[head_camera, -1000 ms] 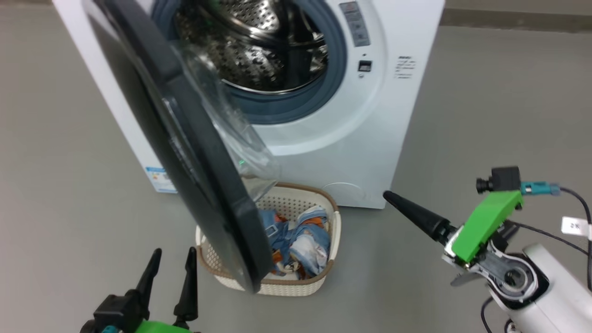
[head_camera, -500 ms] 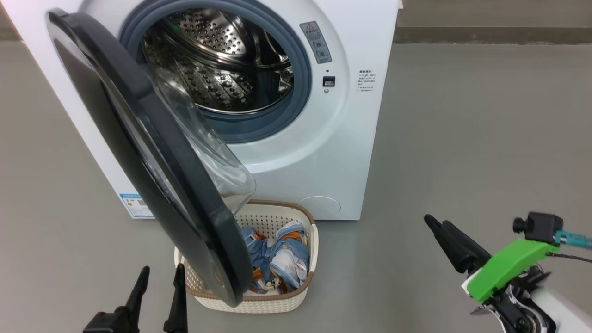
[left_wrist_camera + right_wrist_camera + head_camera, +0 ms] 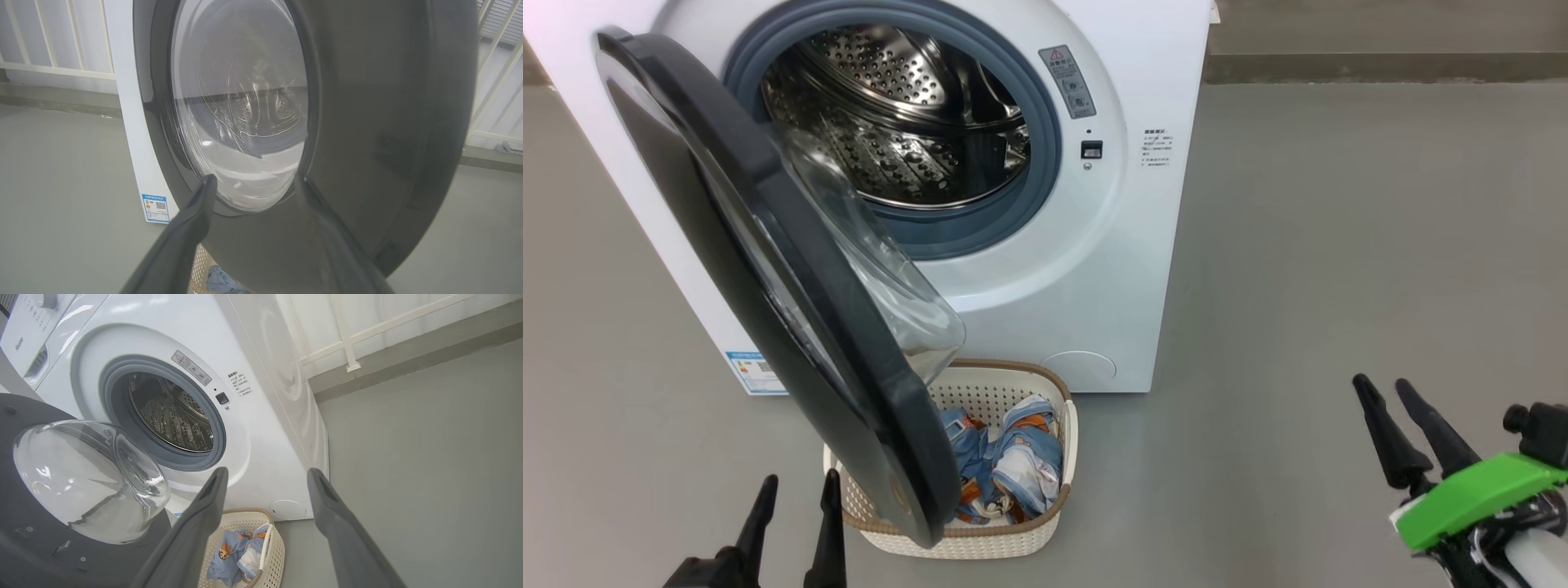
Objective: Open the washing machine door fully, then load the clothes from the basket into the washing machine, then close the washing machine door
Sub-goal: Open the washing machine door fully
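Note:
The white washing machine (image 3: pixel 1094 269) stands ahead with its steel drum (image 3: pixel 890 122) exposed. The washing machine door (image 3: pixel 768 269), black-rimmed with a clear glass bowl (image 3: pixel 890 286), hangs partly open and swings out over the basket (image 3: pixel 980 541). Blue printed clothes (image 3: pixel 1005 469) lie in the basket, its left part hidden behind the door. My left gripper (image 3: pixel 800 480) is open, low and just left of the door's bottom edge; in the left wrist view it (image 3: pixel 256 181) faces the door's outer side (image 3: pixel 388 122). My right gripper (image 3: pixel 1382 382) is open over bare floor, far right; in the right wrist view it (image 3: pixel 267 473) faces the machine (image 3: pixel 253 449), with the basket (image 3: pixel 278 547) below.
Grey floor (image 3: pixel 1339 245) stretches to the right of the machine. A white railing (image 3: pixel 347 347) and a dark baseboard (image 3: pixel 1380 65) run along the back wall. A blue label (image 3: pixel 155 207) marks the machine's lower left corner.
The head camera has shifted, so the machine sits lower and further left. My right arm has drawn back to the lower right and turned, both fingers now pointing up. The door stands as before.

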